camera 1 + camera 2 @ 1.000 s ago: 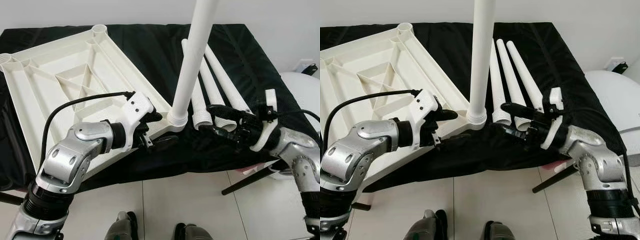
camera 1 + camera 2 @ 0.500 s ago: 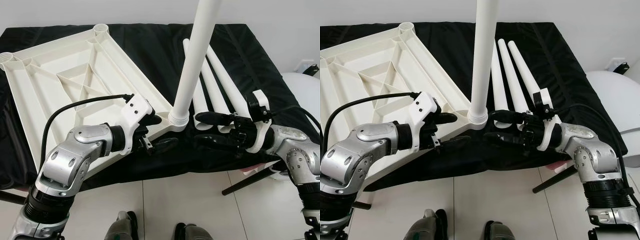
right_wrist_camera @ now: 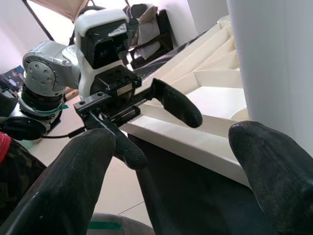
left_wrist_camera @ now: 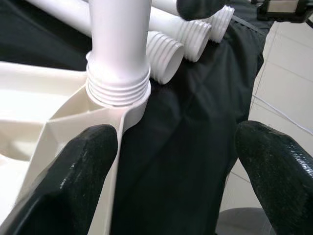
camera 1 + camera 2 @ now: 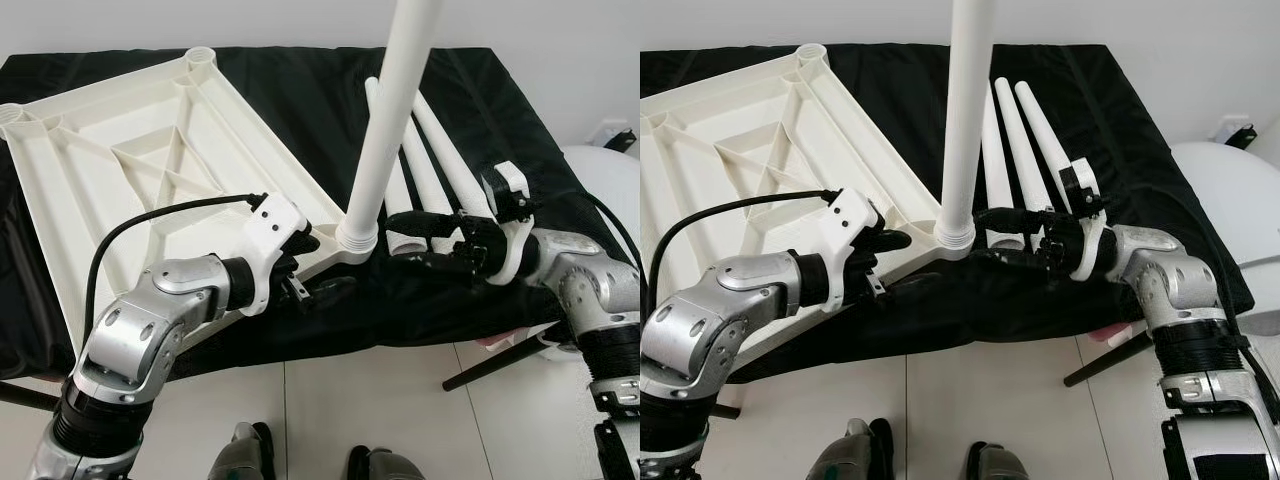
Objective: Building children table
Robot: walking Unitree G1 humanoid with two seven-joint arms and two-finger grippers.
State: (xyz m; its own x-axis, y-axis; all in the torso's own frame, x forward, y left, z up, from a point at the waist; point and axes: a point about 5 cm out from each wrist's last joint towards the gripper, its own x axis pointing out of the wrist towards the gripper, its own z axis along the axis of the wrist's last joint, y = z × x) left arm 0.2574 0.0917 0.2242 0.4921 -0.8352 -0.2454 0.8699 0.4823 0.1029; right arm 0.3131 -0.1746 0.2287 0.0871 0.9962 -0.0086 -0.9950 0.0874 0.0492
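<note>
Standing upright in the near corner socket of the upturned white tabletop (image 5: pixel 150 160): one white leg (image 5: pixel 390 110), threaded collar seated at the socket rim. Tabletop lies rib-side up on the black-draped counter (image 5: pixel 300 90), filling its left half. Three spare legs (image 5: pixel 1025 150) lie side by side on the cloth just right of the upright one, threaded ends toward the robot.

Left pincer (image 5: pixel 318 262) sits at the tabletop's near edge, wide: upper finger over the corner rim, lower one on the cloth below it, not clamped on anything.

Right pincer (image 5: pixel 992 237) reaches in from the right, wide, tips near the upright leg's collar, upper finger just over the spare legs' threaded ends. Nothing gripped.

Tile floor (image 5: pixel 330 410) below the counter edge.
</note>
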